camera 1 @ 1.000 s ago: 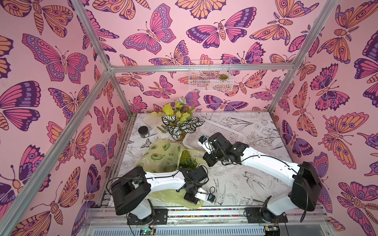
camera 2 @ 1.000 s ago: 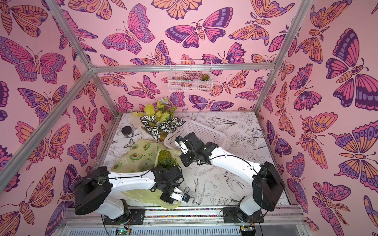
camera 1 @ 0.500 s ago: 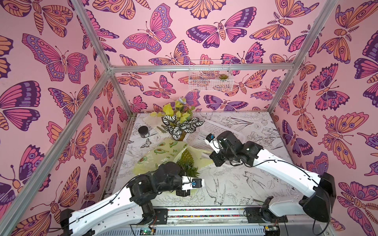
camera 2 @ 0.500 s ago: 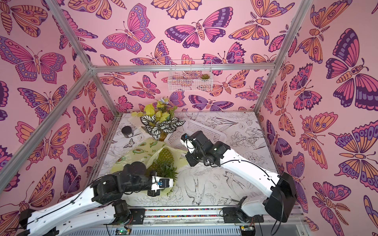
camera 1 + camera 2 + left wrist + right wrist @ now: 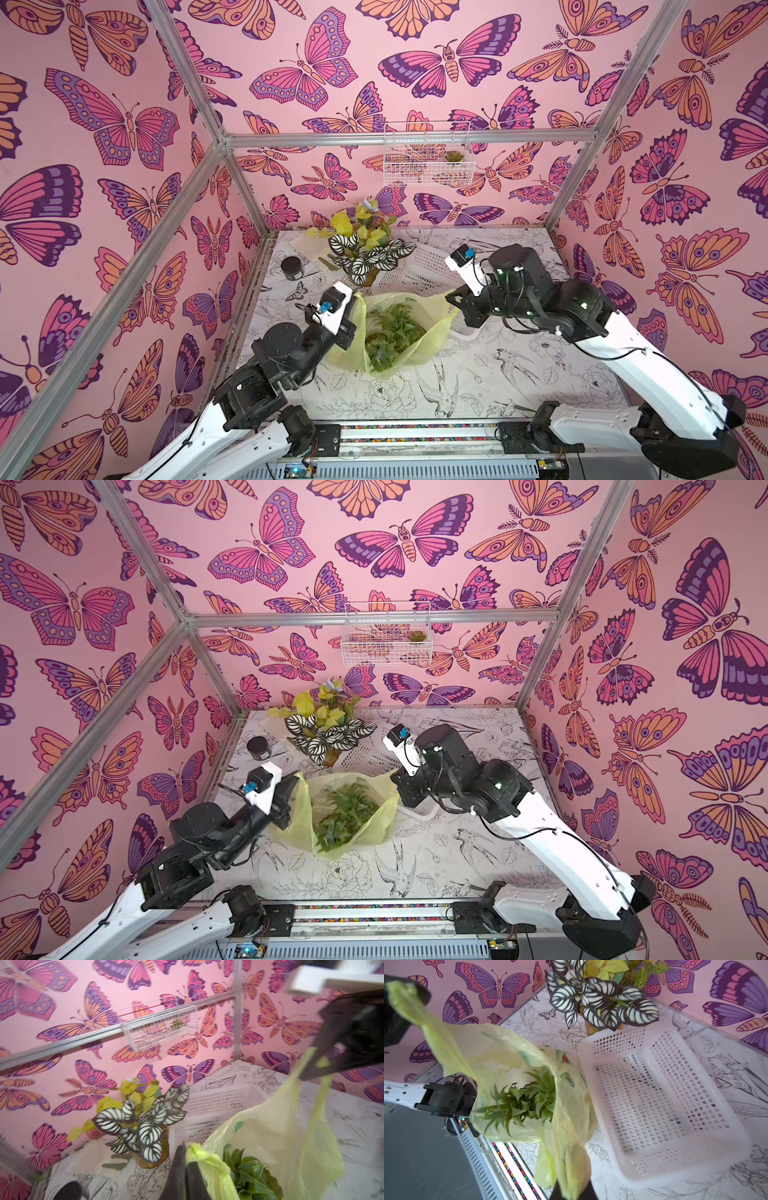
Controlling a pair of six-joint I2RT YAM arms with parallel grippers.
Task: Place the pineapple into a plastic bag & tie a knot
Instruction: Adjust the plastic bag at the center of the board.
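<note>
Plastic bag pinched tight in left fingers and right fingers — basket, potted plant just behind.

Lab test cell: aluminium frame, butterfly walls.

Pink butterfly walls, sketch-printed tabletop

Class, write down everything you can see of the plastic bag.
The plastic bag is thin, translucent yellow-green film printed with halved avocados. It hangs open between the arms, one handle pinched in the left gripper, the other in the right gripper; no knot yet. The pineapple sits inside, leafy crown up. A white basket lies beside it.
</note>
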